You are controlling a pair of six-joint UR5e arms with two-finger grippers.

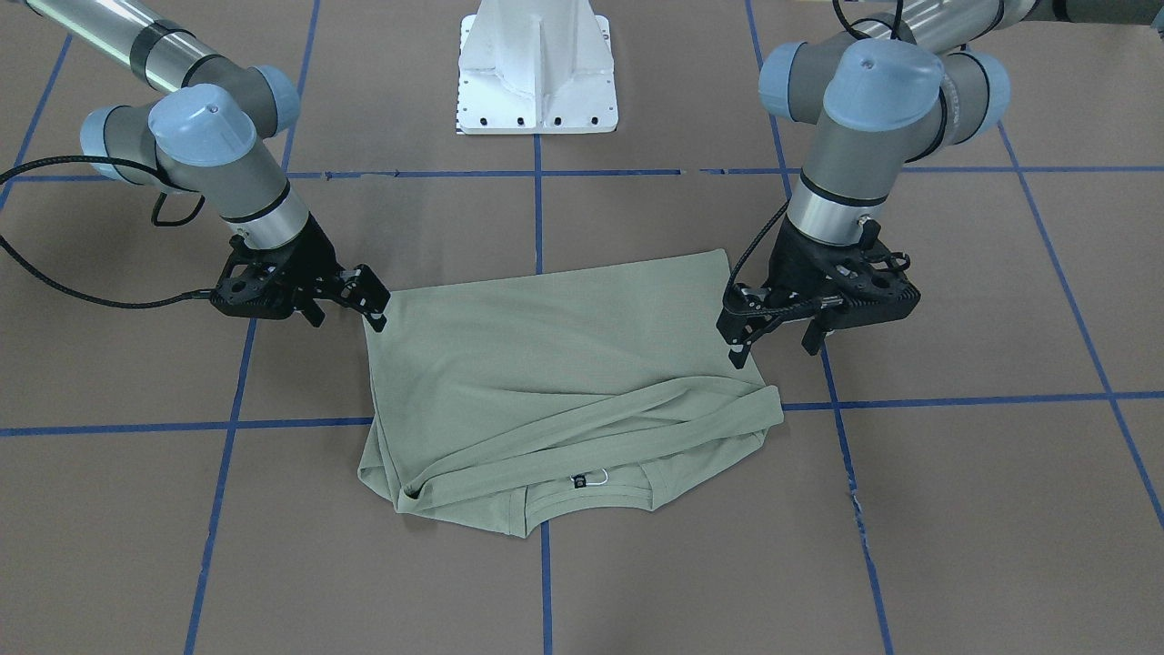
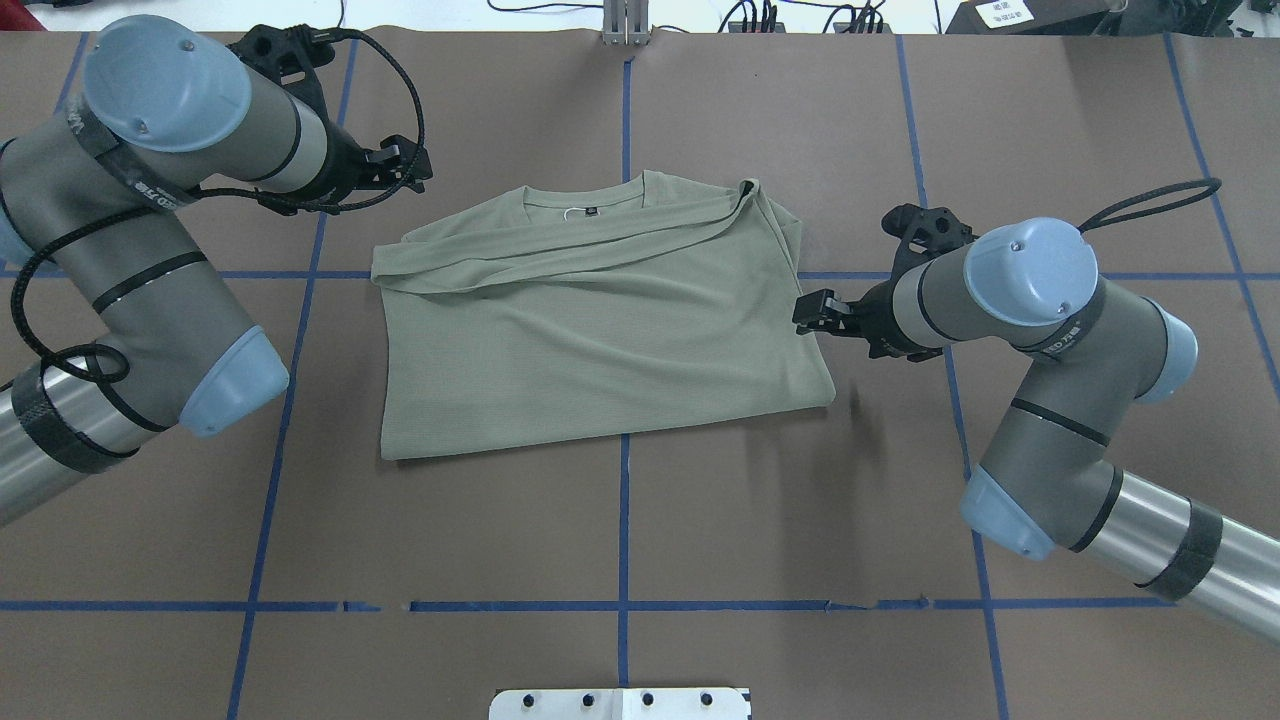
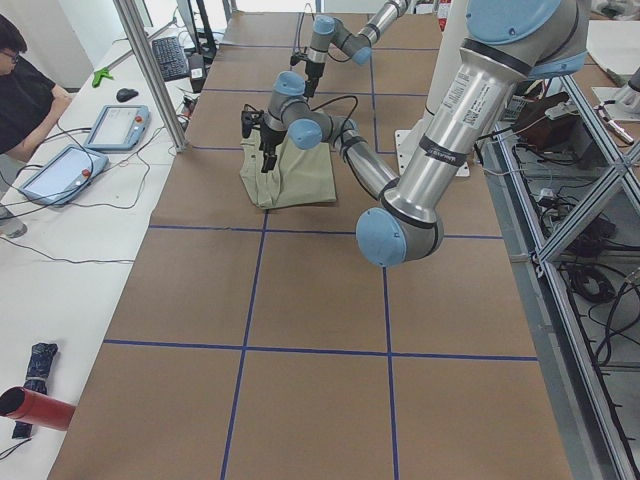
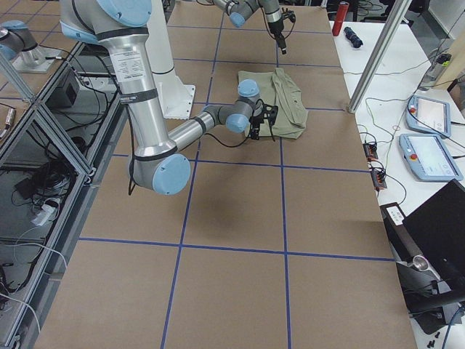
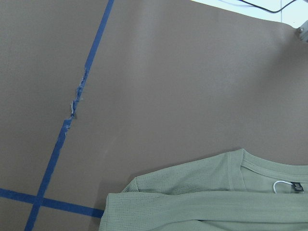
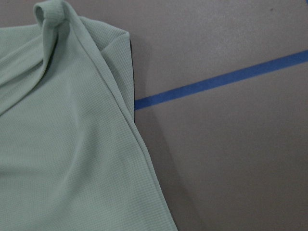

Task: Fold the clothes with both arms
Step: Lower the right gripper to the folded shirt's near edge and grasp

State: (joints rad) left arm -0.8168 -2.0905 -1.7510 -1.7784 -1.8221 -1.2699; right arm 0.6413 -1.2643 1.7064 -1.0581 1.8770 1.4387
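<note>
**Shirt [image 1: 546, 364] lies folded at table centre, both grippers free of it**

The left gripper [image 1: 773, 344] has its jaws spread and grasps nothing. In the front-facing view it hangs at centre right, over the shirt's right edge. In the overhead view it sits at upper left, just beyond the shirt's upper-left corner and apart from the cloth. The right gripper [image 1: 346, 318] also shows parted jaws with nothing between them. In the front-facing view one fingertip stands at the shirt's upper-left corner, and in the overhead view the gripper points at the middle of the shirt's right edge. Whether it touches the cloth cannot be told. Behind them, the left arm [image 1: 864, 136] rises to the upper right of the front-facing view and the right arm [image 1: 209, 155] to its upper left.

The sage-green shirt lies flat. A sleeve [image 2: 560, 255] is folded across it as a long band, running in the overhead view from the left edge up to the upper-right corner. The neckline follows the shirt's top edge there, with a black label [image 2: 590, 211] and a white string loop [image 2: 572, 212]. The left wrist view catches this collar at lower right. The right wrist view shows the shirt's edge filling its left half.

The brown table [image 1: 909, 546] carries blue tape lines [image 1: 546, 591]. A white base [image 1: 538, 73] stands at top centre of the front-facing view. A person [image 3: 25, 85] sits at upper left of the left side view.
</note>
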